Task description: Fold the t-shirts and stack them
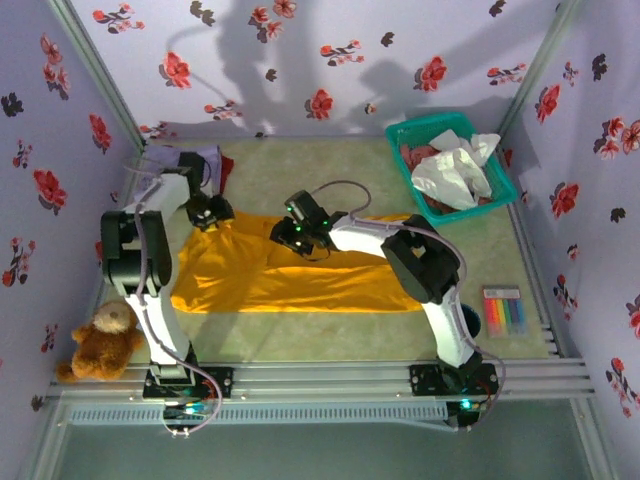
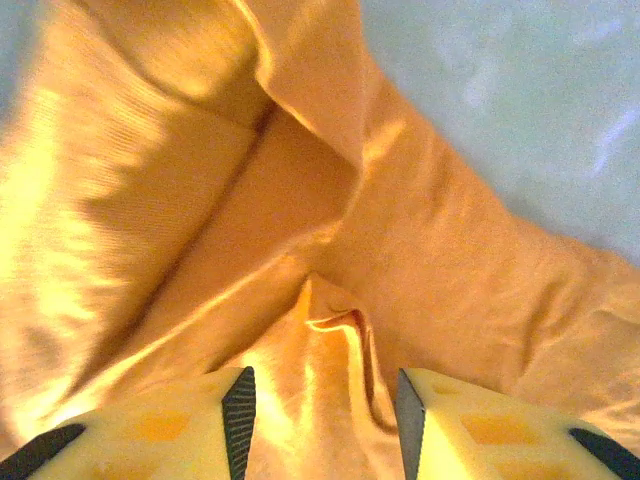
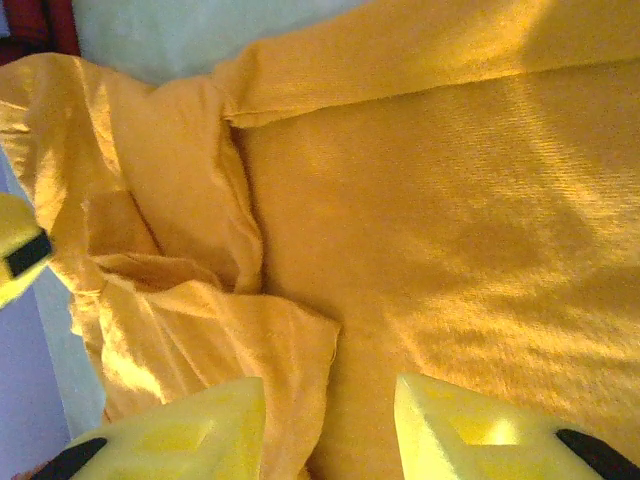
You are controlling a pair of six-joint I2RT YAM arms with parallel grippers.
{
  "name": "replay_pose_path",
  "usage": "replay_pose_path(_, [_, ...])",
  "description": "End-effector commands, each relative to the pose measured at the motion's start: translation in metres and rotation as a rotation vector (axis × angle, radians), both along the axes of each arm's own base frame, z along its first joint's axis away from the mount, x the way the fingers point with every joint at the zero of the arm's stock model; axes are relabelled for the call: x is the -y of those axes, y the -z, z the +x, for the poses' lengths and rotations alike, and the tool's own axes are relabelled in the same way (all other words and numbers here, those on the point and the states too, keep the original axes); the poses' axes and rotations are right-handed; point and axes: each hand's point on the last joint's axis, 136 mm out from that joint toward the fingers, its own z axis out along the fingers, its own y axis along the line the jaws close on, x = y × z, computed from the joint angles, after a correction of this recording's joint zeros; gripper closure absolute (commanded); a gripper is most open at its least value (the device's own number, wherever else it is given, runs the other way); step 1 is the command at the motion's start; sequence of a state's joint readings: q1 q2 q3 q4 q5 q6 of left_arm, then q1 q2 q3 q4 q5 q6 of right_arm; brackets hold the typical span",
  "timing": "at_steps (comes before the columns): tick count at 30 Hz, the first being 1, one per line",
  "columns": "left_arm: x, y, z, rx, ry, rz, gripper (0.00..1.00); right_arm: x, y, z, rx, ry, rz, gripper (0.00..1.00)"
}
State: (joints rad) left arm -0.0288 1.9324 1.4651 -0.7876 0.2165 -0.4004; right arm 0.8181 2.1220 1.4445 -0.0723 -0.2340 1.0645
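From above, the orange-yellow t-shirt point(image 1: 290, 280) lies spread mid-table, its long axis running left to right. The left gripper point(image 1: 210, 213) sits at the shirt's far left corner. The right gripper point(image 1: 298, 238) is over the cloth inside the far edge, nearer the middle.

In the left wrist view the jaws stand partly apart. A raised ridge of the cloth runs between the fingers point(image 2: 170, 430), apparently not pinched.

In the right wrist view the jaws are also parted and hold nothing. A folded-over flap lies just ahead to the left and flat cloth to the right. Only the left arm is placed at the far edge.
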Motion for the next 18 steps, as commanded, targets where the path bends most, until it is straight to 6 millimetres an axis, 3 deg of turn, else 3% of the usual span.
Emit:
replay_pose_path(1, [-0.029, -0.024, -0.008, -0.008, -0.03, 0.032, 0.59, 0.009, -0.032, -0.001, 0.06, -0.015, -0.031, 0.59])
replay_pose_path(5, [-0.041, -0.014, -0.017, -0.053, -0.043, 0.02, 0.64, 0.009, -0.032, -0.008, 0.038, -0.044, -0.039, 0.59])
replay_pose_path(12, [-0.03, 0.011, -0.028, -0.108, -0.034, -0.056, 0.67, 0.008, -0.026, -0.02, 0.0, -0.071, -0.032, 0.58])
replay_pose_path(18, [-0.029, 0.02, -0.029, -0.115, -0.026, -0.056, 0.7, 0.004, -0.02, -0.029, -0.039, -0.09, -0.007, 0.58])
